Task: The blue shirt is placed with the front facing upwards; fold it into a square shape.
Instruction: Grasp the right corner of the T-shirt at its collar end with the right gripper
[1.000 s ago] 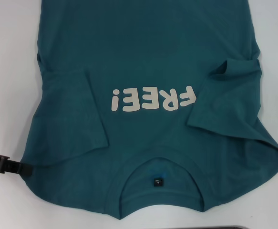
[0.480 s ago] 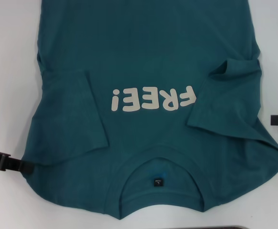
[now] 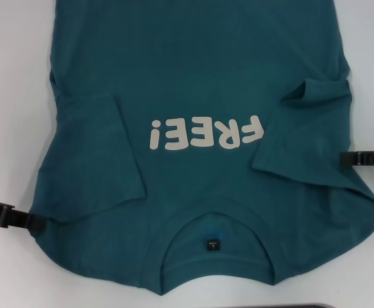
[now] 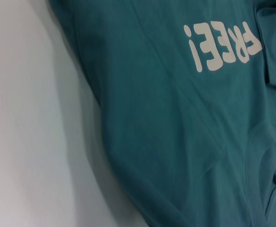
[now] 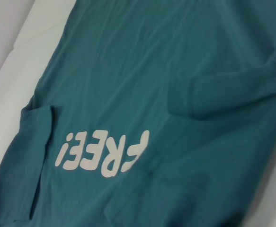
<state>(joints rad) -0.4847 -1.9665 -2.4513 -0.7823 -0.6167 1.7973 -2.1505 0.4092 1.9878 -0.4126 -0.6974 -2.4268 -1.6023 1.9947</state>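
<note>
The blue shirt [image 3: 199,83] is lying front-up on the white table [image 3: 7,77], both sleeves folded inward. The left gripper [image 3: 36,223] is touching its shoulder edge, the right gripper [image 3: 344,158] its sleeve edge; whether either is clenched cannot be told.

You lose the shirt [image 3: 199,77] hem past the 12 o'clock edge in the head view. The neck label [image 3: 212,246] print is too small to read. Both grippers, left [image 3: 38,224] and right [image 3: 342,158], show only dark tips, the rest cut off.
</note>
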